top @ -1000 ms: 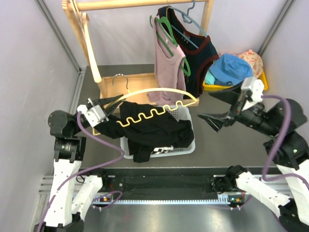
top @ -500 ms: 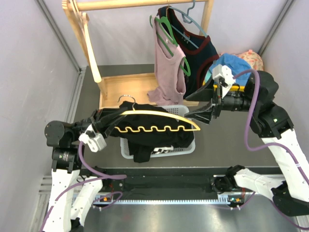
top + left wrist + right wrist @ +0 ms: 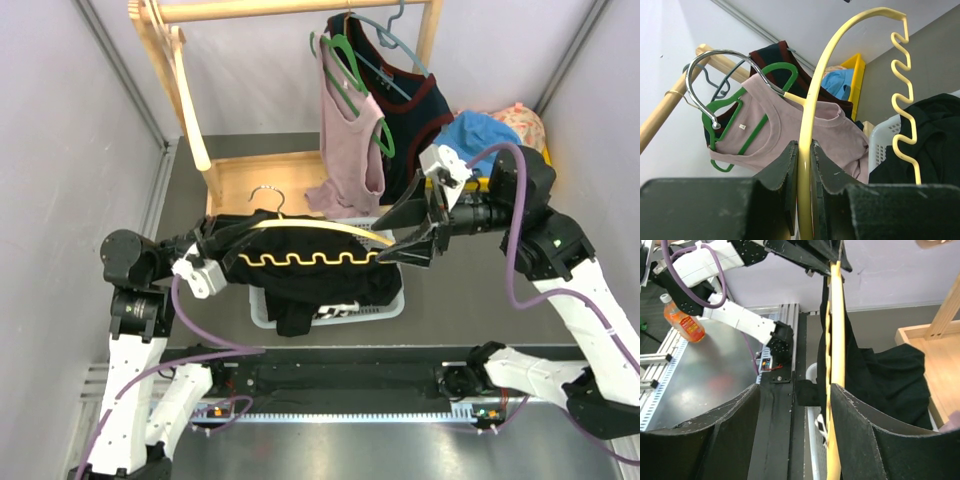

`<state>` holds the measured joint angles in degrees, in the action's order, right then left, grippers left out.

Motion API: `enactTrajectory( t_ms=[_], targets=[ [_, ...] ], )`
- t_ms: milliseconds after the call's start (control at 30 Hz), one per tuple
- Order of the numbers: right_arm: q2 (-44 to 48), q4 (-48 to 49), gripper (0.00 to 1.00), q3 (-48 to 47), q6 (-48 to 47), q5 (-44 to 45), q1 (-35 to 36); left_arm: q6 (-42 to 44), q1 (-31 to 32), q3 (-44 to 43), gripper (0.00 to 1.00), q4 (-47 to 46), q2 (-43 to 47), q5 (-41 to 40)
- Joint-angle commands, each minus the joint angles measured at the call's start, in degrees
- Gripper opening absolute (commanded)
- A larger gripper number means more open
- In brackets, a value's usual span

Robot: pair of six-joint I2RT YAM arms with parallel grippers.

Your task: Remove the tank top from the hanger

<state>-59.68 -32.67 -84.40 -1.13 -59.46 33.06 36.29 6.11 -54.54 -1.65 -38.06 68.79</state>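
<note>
A black tank top hangs on a yellow hanger with a wavy lower bar, over a white basket. My left gripper is shut on the hanger's left arm; in the left wrist view the yellow arm runs up from between the closed fingers of this gripper. My right gripper is open at the hanger's right end. In the right wrist view the hanger and the black tank top lie along the inner side of the right finger of this gripper.
A wooden rack at the back holds a pink top on a green hanger and a dark top with maroon trim. A yellow bin with a blue hat stands at the right. An orange bottle stands off the table.
The left gripper has turned the hanger with the black top. The right gripper has swung in from the right to the hanger's right end, still open.
</note>
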Motion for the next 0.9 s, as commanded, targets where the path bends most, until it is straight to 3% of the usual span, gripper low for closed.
enactTrajectory(
  t_ms=[0, 467, 567, 867],
  targets=[
    [-2.01, -1.96, 0.58, -0.15, -2.13, 0.40, 1.83, 1.94, 0.31, -3.11, 0.00, -2.30, -0.08, 1.08],
    [-3.86, -1.61, 0.56, -0.15, -3.18, 3.65, 3.33, 0.27, 0.39, -4.43, 0.00, -2.30, 0.80, 2.31],
    [-4.30, -1.52, 0.48, 0.38, -2.66, 3.56, 3.33, 0.44, 0.39, -4.69, 0.00, -2.30, 0.71, 2.31],
    [-5.18, -1.53, 0.05, 0.38, -1.42, 4.61, 3.33, 0.44, 0.48, -5.57, 0.00, -4.15, -0.08, 2.05]
  ],
)
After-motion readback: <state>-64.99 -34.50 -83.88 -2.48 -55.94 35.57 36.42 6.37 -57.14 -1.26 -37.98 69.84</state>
